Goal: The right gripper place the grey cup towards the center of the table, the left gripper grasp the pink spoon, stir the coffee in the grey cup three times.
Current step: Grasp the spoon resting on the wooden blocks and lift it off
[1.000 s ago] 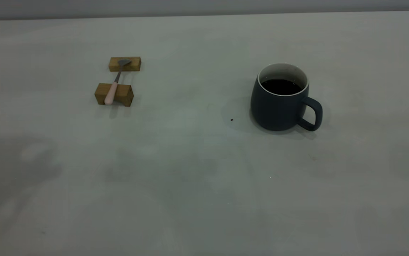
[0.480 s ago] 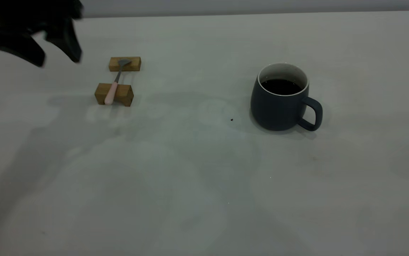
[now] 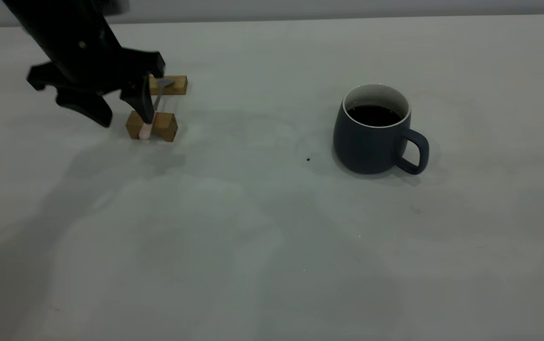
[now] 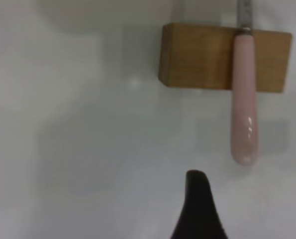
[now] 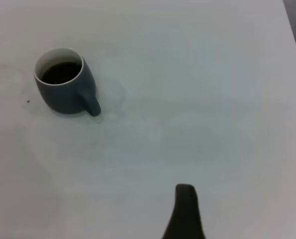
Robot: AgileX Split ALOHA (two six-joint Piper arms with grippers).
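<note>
The pink spoon [image 3: 145, 131] lies across two tan wooden blocks [image 3: 164, 126] at the table's [image 3: 253, 227] left, its grey bowl on the far block. My left gripper [image 3: 127, 114] hangs open over the near block, one finger in front of the spoon's handle. In the left wrist view the pink spoon [image 4: 244, 117] rests on a block [image 4: 197, 56], apart from the one visible fingertip [image 4: 197, 191]. The grey cup [image 3: 371, 142] stands right of centre with dark coffee [image 3: 373, 115] inside, handle to the right. The right wrist view shows the grey cup [image 5: 63, 92] far from one fingertip [image 5: 185, 199] of the open right gripper.
A tiny dark speck [image 3: 308, 159] lies just left of the cup. The table's far edge [image 3: 300, 19] runs along the back. In the right wrist view a table edge [image 5: 294, 30] shows at one corner.
My left gripper came in from the upper left and dropped right and down to the spoon's handle. Cup and spoon have not moved.
</note>
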